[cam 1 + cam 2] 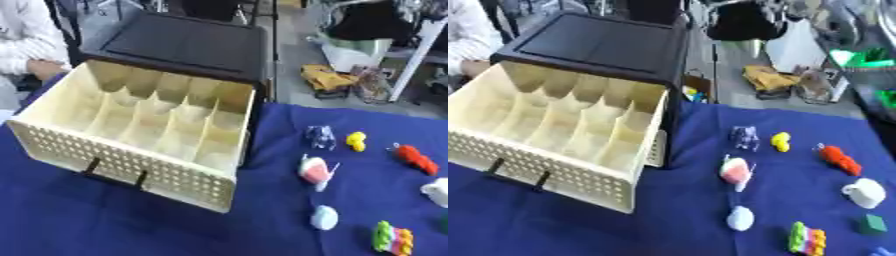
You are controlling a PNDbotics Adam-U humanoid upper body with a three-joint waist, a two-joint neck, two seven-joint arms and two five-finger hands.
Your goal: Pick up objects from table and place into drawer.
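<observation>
Drawer [131,145], cream-coloured with a perforated front and thin dividers forming rows of narrow compartments, is standing pulled fully open from a black cabinet [188,42] on a table draped in blue cloth [105,220]. Every compartment that shows is sitting bare. To the right of the drawer, small toys are lying scattered on the cloth, each apart from the others: a purple-grey figure [321,136], a yellow piece [356,141], a red knobbly piece [416,159], a pink-and-white toy [314,171], a pale blue rounded lump [324,217], a multicoloured ridged toy [807,239], a white cup-like shape [864,192] and a small green block [874,223]. Only part of a robot hand and arm is showing at the upper right, so whether the fingers are spread or curled cannot be told. The toys are looking light and small, probably rigid plastic or rubbery, and likely to skid on the cloth; taking each one across its narrowest sides, from above, is seeming the safest hold. The rounded blue lump is looking the most slippery.
</observation>
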